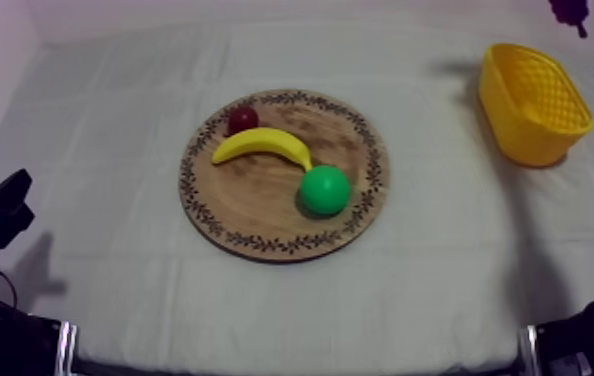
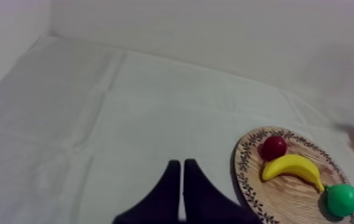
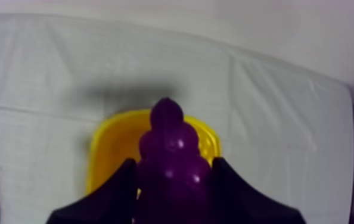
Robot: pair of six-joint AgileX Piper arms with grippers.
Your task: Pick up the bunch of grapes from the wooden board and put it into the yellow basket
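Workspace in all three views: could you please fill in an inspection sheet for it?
Surface: grey-white cloth, creased.
Job's things: bunch of grapes held above the yellow basket, off the wooden board.
Clutter: banana, small red fruit and green fruit lie on the board.
End effectors: right end effector shut on the grapes over the basket; left end effector shut on nothing, low at the left of the cloth, away from the board.
Cables: a thin black one at the left arm.
Surroundings: pale wall behind the cloth.
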